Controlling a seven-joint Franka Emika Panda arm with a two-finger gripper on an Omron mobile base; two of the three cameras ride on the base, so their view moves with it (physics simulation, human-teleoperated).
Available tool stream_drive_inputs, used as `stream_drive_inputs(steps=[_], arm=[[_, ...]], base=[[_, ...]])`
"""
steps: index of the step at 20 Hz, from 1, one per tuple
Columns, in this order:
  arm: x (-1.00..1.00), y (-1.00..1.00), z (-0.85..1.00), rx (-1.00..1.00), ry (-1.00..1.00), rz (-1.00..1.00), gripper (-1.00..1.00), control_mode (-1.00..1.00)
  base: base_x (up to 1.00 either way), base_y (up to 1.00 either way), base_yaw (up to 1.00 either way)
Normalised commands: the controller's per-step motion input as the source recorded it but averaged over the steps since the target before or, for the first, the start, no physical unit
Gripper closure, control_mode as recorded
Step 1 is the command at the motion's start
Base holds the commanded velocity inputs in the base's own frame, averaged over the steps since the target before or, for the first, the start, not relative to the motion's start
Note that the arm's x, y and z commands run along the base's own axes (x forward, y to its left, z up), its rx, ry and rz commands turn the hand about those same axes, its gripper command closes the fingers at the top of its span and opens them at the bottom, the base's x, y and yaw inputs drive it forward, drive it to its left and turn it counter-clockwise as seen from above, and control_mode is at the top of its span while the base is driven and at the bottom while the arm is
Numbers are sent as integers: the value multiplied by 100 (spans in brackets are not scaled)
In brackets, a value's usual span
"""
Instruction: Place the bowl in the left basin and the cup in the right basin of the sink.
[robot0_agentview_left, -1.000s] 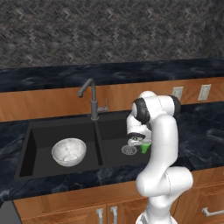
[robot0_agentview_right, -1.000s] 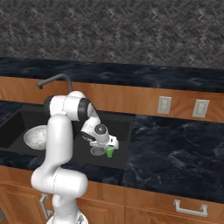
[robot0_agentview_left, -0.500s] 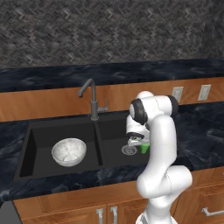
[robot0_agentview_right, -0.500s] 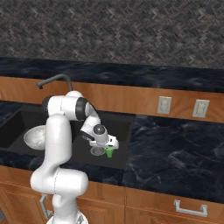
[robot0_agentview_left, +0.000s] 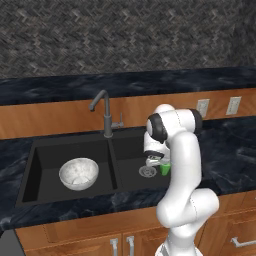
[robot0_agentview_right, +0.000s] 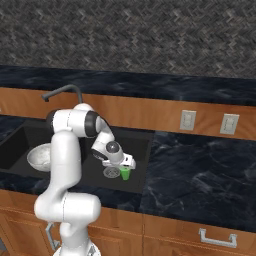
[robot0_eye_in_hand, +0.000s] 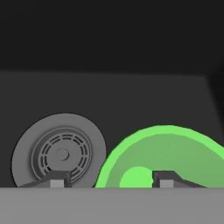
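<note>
Opened since 1 second ago, hand (robot0_eye_in_hand: 107, 180) fingers stand apart astride the rim of upright green cup (robot0_eye_in_hand: 166, 153) beside drain (robot0_eye_in_hand: 59, 151).

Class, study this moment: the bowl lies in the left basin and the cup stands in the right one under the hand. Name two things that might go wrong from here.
1. In the hand view one of the fingers sits over the cup's mouth, the other outside the rim; lifting crookedly might tip it.
2. The cup stands right beside the drain; a nudge might roll it across the right basin.
</note>
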Motion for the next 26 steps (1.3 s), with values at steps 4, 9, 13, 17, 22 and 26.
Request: stream_drive_inputs(steps=[4,9,13,17,22,26], arm=[[0,-3,5,0,0,0,-100,-100],[-2,-4,19,0,0,0,-100,-100],[-7,0,30,0,0,0,-100,-100],[-12,0,36,0,0,0,-100,-100],[-20,-3,40,0,0,0,-100,-100],[-27,-7,44,0,0,0,-100,-100]], base=[[0,0,0],[0,0,0],[0,0,0],[0,0,0],[0,0,0],[0,0,0]])
